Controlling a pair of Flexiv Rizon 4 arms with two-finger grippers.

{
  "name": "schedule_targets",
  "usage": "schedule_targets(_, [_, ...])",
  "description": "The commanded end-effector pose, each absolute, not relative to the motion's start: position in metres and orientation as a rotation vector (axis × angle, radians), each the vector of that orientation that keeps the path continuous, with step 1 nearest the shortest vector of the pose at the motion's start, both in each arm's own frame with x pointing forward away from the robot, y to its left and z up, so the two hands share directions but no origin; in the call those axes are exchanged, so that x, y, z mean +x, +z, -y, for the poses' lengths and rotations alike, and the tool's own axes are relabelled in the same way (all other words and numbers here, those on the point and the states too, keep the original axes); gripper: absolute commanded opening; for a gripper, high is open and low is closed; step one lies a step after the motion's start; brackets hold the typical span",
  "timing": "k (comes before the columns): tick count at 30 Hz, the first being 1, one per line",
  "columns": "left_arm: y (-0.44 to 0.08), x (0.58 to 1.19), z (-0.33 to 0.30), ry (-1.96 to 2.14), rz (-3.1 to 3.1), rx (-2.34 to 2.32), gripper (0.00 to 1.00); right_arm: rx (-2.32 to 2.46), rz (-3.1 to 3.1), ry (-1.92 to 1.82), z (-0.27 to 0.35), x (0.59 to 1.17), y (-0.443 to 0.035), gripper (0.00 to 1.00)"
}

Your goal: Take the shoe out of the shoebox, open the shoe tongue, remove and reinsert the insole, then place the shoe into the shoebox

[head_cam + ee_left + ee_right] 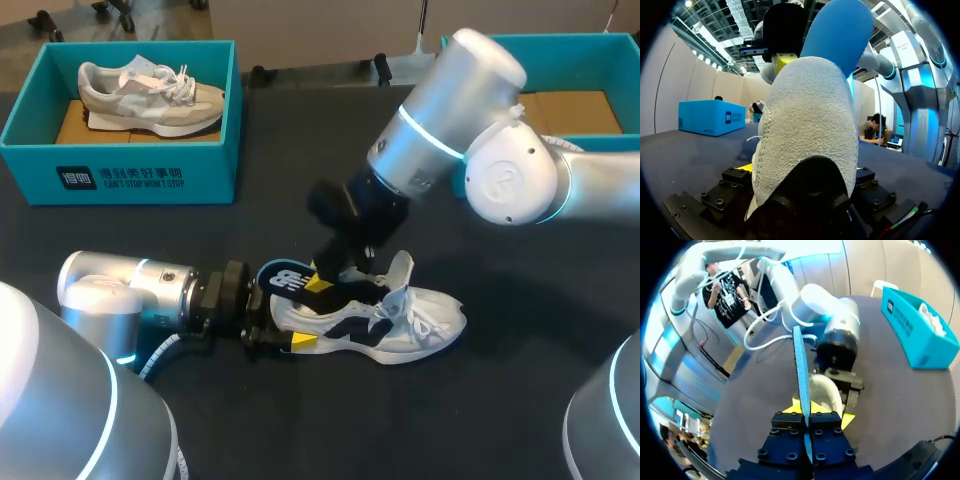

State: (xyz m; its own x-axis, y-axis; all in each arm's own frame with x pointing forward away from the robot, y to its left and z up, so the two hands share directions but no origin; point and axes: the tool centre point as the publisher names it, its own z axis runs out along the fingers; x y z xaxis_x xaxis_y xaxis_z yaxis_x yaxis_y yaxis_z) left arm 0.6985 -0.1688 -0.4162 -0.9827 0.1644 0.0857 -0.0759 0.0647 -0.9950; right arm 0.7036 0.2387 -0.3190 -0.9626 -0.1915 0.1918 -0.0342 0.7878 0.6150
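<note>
A white and black sneaker [415, 322] lies on its sole on the dark table, toe pointing right. My left gripper [300, 318] comes in low from the left, its wide-set fingers on both sides of the heel [807, 115]. My right gripper [332, 275] hangs over the shoe's opening and is shut on the blue insole [283, 277]. The insole sticks up and out behind the heel. In the right wrist view the insole [801, 365] stands edge-on between that gripper's fingers [805, 412], with the heel [825, 387] just beyond.
A teal shoebox [130, 165] at the back left holds a second pale sneaker [150, 90]. Another teal box [560, 45] stands at the back right, partly behind my right arm.
</note>
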Motion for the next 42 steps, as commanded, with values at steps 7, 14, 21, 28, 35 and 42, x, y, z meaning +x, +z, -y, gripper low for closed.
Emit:
schedule_targets(7, [-0.425, 0.700, 0.168, 2.045, 2.147, -0.089, 0.00, 0.250, 2.785, -0.903, -0.247, 0.694, -0.299, 0.00])
schedule_targets(14, [-0.425, 0.700, 0.168, 2.045, 2.147, -0.089, 0.00, 0.250, 2.785, -0.903, -0.247, 0.694, -0.299, 0.00])
schedule_targets(21, [-0.425, 0.700, 0.168, 2.045, 2.147, -0.089, 0.00, 0.249, 2.791, -0.945, -0.253, 0.698, -0.290, 0.00])
schedule_targets(28, [-0.425, 0.700, 0.168, 2.045, 2.147, -0.089, 0.00, 0.230, 2.807, -0.975, -0.262, 0.712, -0.259, 0.00])
schedule_targets(35, [-0.425, 0.700, 0.168, 2.045, 2.147, -0.089, 0.00, 0.242, 2.842, -1.063, -0.266, 0.718, -0.208, 0.00])
schedule_targets(42, [-0.425, 0.700, 0.168, 2.045, 2.147, -0.089, 0.00, 0.246, 2.841, -1.078, -0.267, 0.718, -0.202, 0.00])
